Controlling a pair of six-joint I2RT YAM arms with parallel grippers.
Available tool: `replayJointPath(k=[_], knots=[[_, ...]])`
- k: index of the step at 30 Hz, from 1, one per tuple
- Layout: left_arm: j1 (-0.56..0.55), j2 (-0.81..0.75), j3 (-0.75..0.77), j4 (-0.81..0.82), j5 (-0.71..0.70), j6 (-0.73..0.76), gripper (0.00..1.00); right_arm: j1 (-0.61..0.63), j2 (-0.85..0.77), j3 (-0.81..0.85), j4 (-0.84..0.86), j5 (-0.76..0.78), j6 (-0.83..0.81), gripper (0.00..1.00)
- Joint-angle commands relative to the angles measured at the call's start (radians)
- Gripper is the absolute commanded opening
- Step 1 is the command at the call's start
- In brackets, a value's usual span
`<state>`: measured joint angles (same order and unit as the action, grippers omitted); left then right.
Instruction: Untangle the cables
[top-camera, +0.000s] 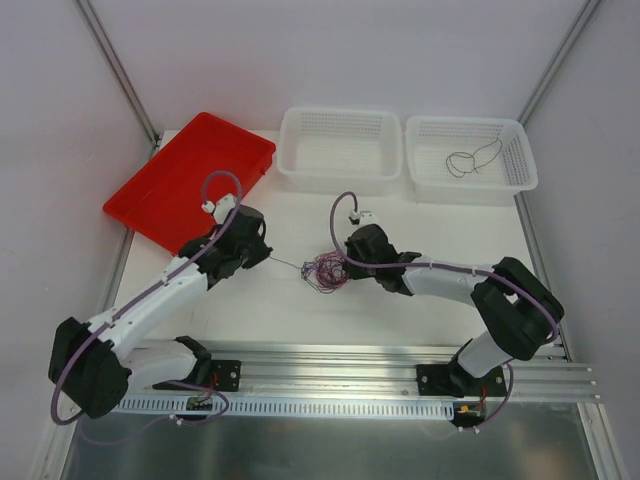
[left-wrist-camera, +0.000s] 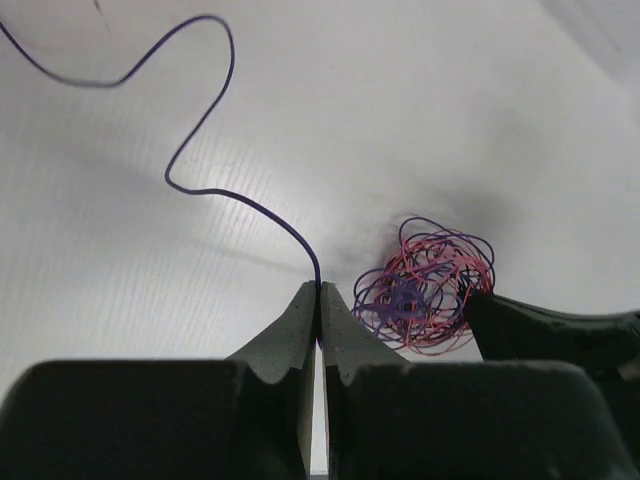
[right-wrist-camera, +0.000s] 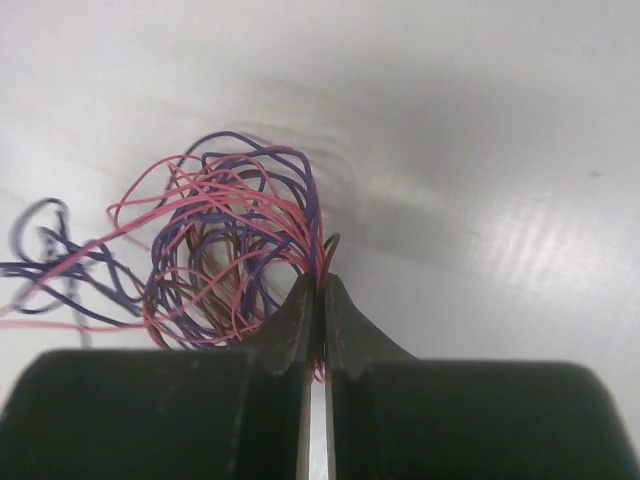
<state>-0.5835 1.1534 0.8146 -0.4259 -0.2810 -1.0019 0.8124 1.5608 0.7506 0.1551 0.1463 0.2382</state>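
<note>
The cables form a loose ball of pink, purple and dark strands on the white table between my two arms. My left gripper sits just left of it, shut on a single purple cable that leaves the fingertips and snakes away over the table. The tangle lies to the right of those fingers. My right gripper is at the ball's right side. Its jaws are shut on several pink and purple strands of the tangle. One black cable lies apart in the right basket.
A red tray lies tilted at the back left. Two white mesh baskets stand at the back, one in the middle and one at the right. An aluminium rail runs along the near edge.
</note>
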Motion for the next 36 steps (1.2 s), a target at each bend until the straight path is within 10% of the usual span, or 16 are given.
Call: replayJointPath(k=[1, 28, 31, 36], knots=[[-0.003, -0.109, 0.139, -0.114, -0.110, 0.158, 0.00, -0.074, -0.044, -0.039, -0.029, 0.039, 0.067, 0.01], [-0.001, -0.147, 0.704, -0.344, 0.063, 0.528, 0.00, -0.277, -0.142, -0.140, -0.097, 0.018, 0.173, 0.02], [-0.001, -0.090, 0.736, -0.343, 0.080, 0.572, 0.00, -0.277, -0.151, -0.138, -0.097, -0.013, 0.162, 0.11], [0.001, 0.015, 0.831, -0.309, 0.135, 0.672, 0.00, -0.268, -0.223, -0.142, -0.101, -0.089, 0.145, 0.57]])
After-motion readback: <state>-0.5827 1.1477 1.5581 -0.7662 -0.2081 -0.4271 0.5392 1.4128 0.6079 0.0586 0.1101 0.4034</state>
